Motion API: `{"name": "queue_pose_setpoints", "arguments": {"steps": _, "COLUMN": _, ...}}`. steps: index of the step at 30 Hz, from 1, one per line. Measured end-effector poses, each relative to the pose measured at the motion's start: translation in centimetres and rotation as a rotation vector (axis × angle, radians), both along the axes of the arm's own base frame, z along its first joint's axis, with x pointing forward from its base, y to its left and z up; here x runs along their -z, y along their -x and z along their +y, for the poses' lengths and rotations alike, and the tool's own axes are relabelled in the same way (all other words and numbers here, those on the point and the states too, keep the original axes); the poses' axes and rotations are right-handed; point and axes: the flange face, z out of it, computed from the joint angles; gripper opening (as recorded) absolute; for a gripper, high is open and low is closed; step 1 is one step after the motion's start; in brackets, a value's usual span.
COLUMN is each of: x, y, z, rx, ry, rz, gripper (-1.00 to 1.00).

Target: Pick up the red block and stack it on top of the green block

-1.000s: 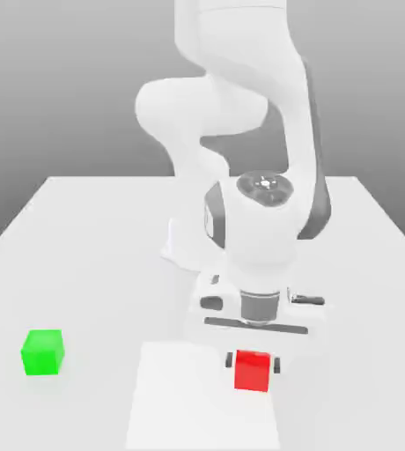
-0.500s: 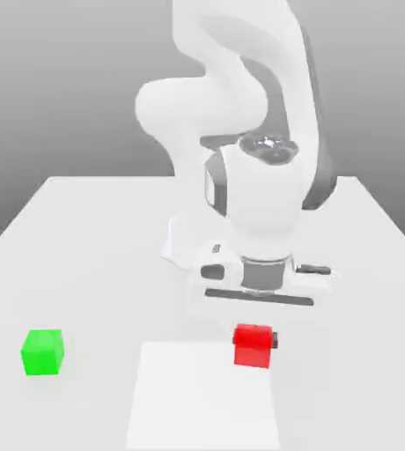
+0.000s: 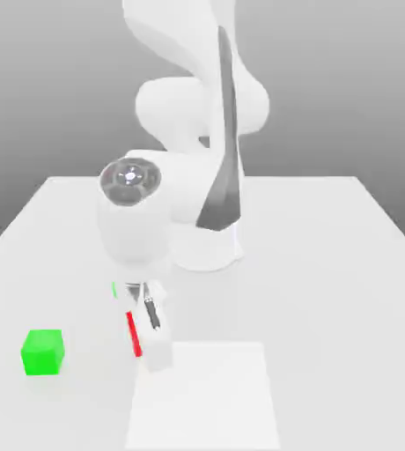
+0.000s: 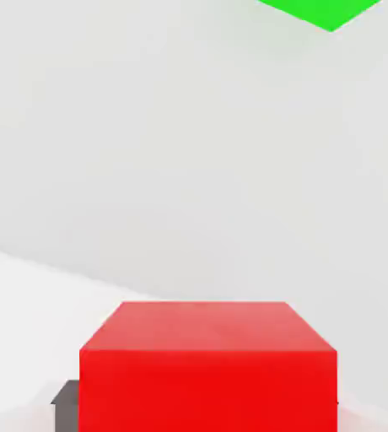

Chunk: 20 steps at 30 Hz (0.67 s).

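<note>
Looking at the exterior view, the setup is pretty bare: a flat white table [image 3: 329, 255] with a slightly brighter white square patch [image 3: 206, 396] near the front edge, and behind it just a plain grey backdrop [image 3: 56, 79] that fades from lighter at the top to darker lower down. No clutter anywhere on the surface.

The white arm [image 3: 188, 114] bends down over the table and the gripper [image 3: 143, 330] hangs above the surface, just off the patch's corner on the exterior view's left. The red block [image 3: 134, 334] shows as a thin red sliver between the fingers, so the jaws are pinching it, and it sits up off the table. In the hand view the red block [image 4: 207, 363] is right up close with a dark finger pad [image 4: 65, 398] against its side.

The green block [image 3: 42, 352] rests on the table toward the exterior view's left, near the gripper but apart from it. In the hand view the green block [image 4: 320, 10] peeks in at the edge, with pale tabletop between the two cubes.
</note>
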Motion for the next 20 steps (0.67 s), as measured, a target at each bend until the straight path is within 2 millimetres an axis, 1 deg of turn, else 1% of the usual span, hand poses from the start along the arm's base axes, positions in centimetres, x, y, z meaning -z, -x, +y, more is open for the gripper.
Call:
{"name": "queue_pose_setpoints", "arguments": {"steps": 5, "x": -1.6, "y": 1.2, "z": -5.4, "rx": 0.431, "ry": 0.071, "rz": -0.035, "gripper": -1.00}}
{"name": "queue_pose_setpoints", "arguments": {"steps": 11, "x": -5.3, "y": 2.9, "z": -12.7, "rx": 1.014, "ry": 0.135, "rz": -0.168, "gripper": -1.00}}
{"name": "queue_pose_setpoints", "arguments": {"steps": 12, "x": -5.3, "y": 2.8, "z": -13.5, "rx": 1.101, "ry": 0.142, "rz": -0.196, "gripper": -1.00}}
{"name": "queue_pose_setpoints", "arguments": {"steps": 13, "x": -4.8, "y": 2.4, "z": -13.4, "rx": 1.132, "ry": 0.144, "rz": -0.211, "gripper": -1.00}}
{"name": "queue_pose_setpoints", "arguments": {"steps": 16, "x": -2.2, "y": 2.3, "z": -13.6, "rx": 1.165, "ry": 0.145, "rz": -0.224, "gripper": -1.00}}
{"name": "queue_pose_setpoints", "arguments": {"steps": 17, "x": -1.3, "y": 2.4, "z": -13.6, "rx": 1.168, "ry": 0.145, "rz": -0.224, "gripper": 1.00}}
{"name": "queue_pose_setpoints", "arguments": {"steps": 20, "x": -1.3, "y": 2.4, "z": -13.6, "rx": 1.168, "ry": 0.145, "rz": -0.224, "gripper": 1.00}}
